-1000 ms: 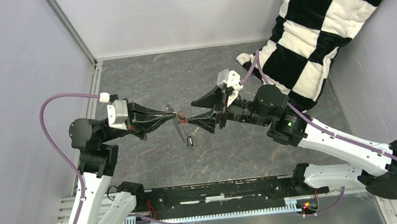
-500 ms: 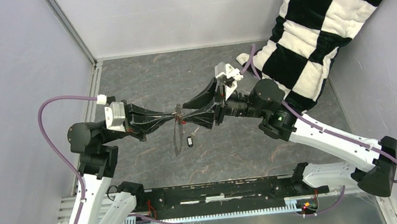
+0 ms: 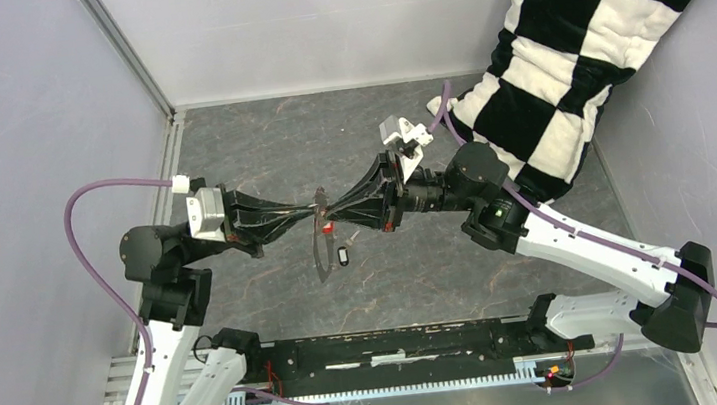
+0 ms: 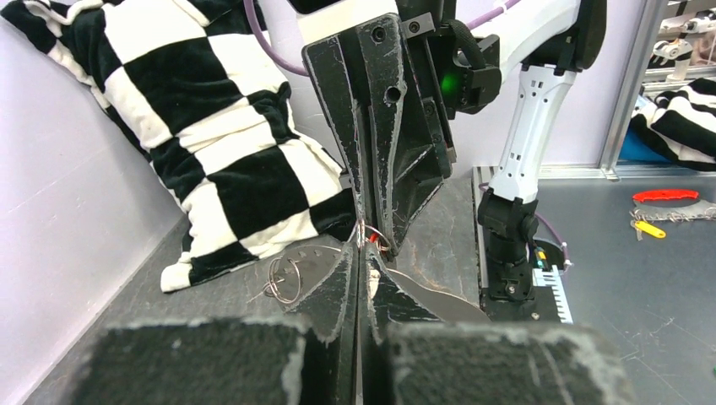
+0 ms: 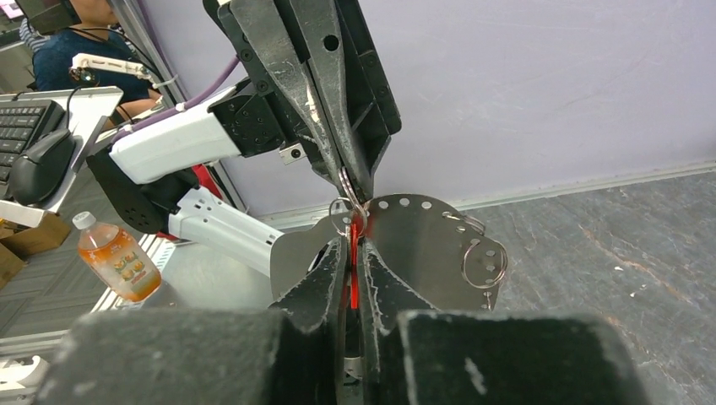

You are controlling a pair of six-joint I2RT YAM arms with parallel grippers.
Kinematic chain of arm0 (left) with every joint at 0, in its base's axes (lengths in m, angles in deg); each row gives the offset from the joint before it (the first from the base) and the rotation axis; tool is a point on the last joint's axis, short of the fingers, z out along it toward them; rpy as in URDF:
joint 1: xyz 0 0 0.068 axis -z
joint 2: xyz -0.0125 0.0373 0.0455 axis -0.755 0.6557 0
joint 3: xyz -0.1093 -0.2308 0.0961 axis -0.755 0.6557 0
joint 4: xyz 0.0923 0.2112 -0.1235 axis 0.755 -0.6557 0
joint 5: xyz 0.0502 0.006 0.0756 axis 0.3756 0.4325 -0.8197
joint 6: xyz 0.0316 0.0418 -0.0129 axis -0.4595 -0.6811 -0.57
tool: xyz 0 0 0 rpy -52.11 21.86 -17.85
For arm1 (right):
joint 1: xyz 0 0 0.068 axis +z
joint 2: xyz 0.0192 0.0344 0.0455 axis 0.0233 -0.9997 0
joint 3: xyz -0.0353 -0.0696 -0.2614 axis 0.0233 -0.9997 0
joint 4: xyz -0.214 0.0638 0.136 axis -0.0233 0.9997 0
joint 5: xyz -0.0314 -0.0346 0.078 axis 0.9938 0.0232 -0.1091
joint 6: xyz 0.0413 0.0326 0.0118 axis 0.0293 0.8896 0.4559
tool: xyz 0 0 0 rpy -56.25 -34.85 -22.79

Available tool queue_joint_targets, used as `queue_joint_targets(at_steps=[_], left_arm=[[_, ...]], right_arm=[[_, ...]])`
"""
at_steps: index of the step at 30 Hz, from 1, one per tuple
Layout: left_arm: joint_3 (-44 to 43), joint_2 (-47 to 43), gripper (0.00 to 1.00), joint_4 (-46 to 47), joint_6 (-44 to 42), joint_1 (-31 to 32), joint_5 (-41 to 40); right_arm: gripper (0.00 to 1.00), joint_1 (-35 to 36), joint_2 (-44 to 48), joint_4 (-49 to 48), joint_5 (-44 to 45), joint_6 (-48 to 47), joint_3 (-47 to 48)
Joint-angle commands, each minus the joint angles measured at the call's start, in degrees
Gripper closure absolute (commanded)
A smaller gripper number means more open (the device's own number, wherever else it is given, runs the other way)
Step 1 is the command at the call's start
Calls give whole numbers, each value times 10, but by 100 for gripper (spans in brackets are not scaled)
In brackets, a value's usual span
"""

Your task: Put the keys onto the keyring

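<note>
The keyring (image 3: 320,252) stands on edge, clamped in the fully closed left gripper (image 3: 312,207). Facing it, the right gripper (image 3: 332,212) pinches the red key (image 5: 353,270), jaws almost together. The black key (image 3: 343,255) is just right of the keyring. The grey table (image 3: 258,143) shows on every side of the keyring, and the checkered cushion (image 3: 580,48) is well apart from it on the right.

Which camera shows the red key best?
Right wrist: the red key shows as a clear red strip pinched in the right tool. Left wrist shows only a red speck; the top view, a tiny red dot.
</note>
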Motion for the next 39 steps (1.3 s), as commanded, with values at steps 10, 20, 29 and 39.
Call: queue_joint_targets(at_steps=[10,20,29,39], left_arm=[[-5,-9,98,-10,-44,2,-31],[-5,-9,98,-16,-43,2,-5],[-15,-6,98,-23,-37,2,27],[-19,-3,98,-26,-40,2,32]], right_arm=[[92,-3,3,42,-21,-27,28],[52,-8,-13,189,-16,-152,166],[52,-8,-49,200,-96,-177,199],[64,-8,-63,227,-108,-198,197]])
